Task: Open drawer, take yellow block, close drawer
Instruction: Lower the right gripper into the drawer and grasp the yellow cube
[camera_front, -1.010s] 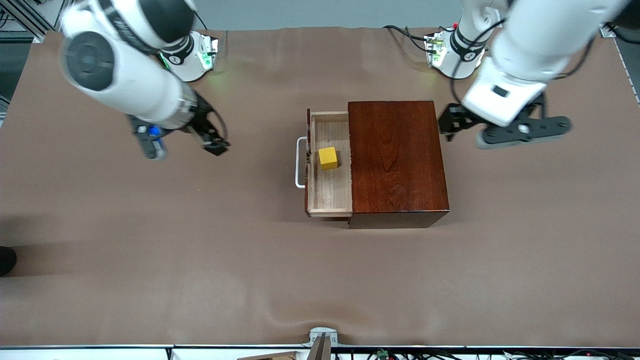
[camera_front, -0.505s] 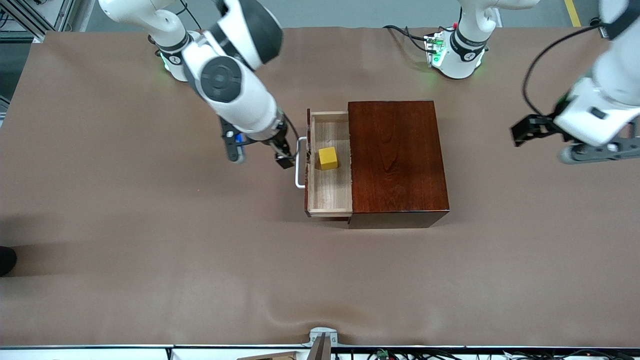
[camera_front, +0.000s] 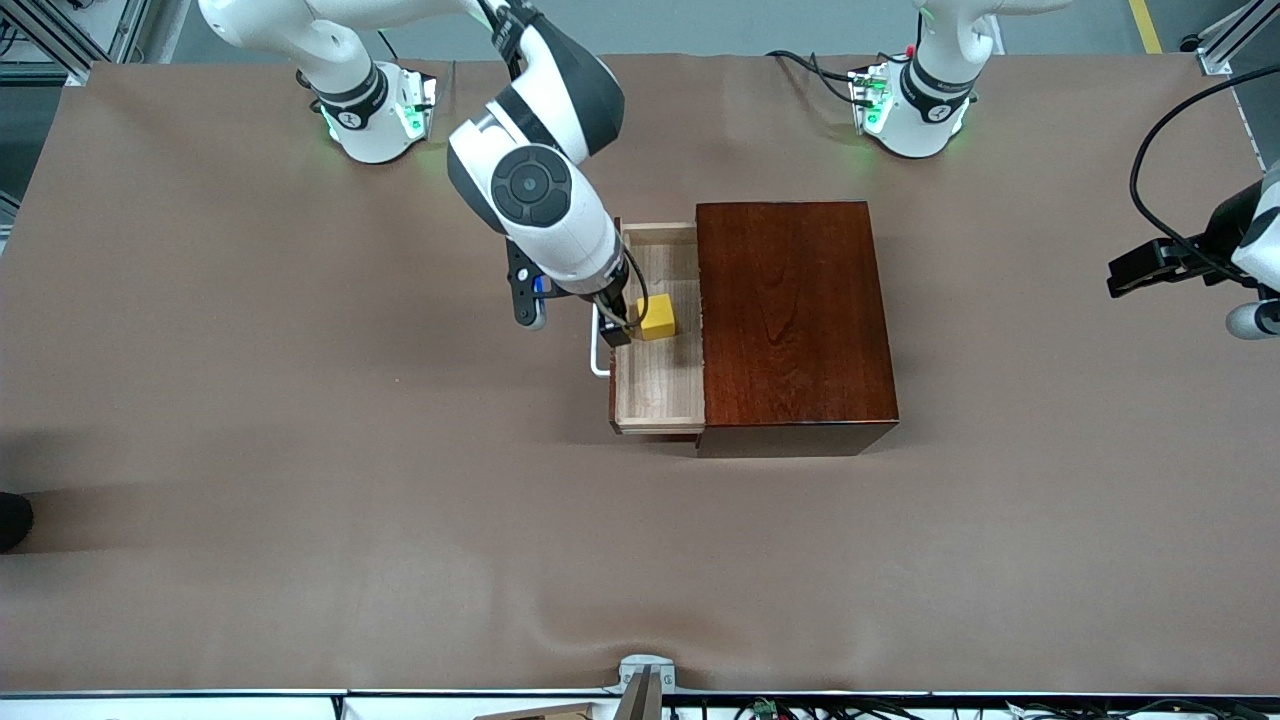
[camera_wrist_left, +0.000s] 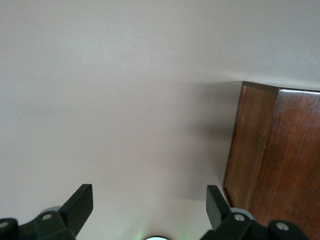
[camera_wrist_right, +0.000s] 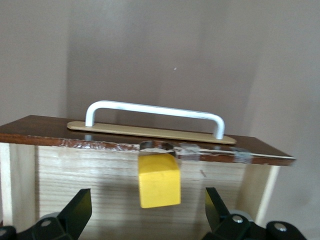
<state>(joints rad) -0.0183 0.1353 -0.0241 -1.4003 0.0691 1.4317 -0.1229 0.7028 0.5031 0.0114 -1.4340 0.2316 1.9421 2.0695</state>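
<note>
Brown table (camera_front: 300, 450) carries mahogany box (camera_front: 790, 320); drawer (camera_front: 660, 390) pulled open, exposing yellow block (camera_front: 657, 316). Right gripper (camera_front: 622, 330) over block, fingers spread, empty, ready to descend. Left gripper (camera_front: 1190, 275) parked aside, spread, empty, waiting.

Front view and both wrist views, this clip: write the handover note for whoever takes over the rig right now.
Right gripper: open, over the open drawer, lined up on the block, not gripping.
Left gripper: open, empty, waiting over bare table at the left arm's end, beside the box.
Pale-wood drawer with dark reddish-brown front and white U-shaped handle: pulled out of the glossy mahogany box.
Small bright yellow block: resting on the drawer floor, close to the drawer front.
Done: drawer opened.
Left: grasp the block, lift it out, close the drawer.
</note>
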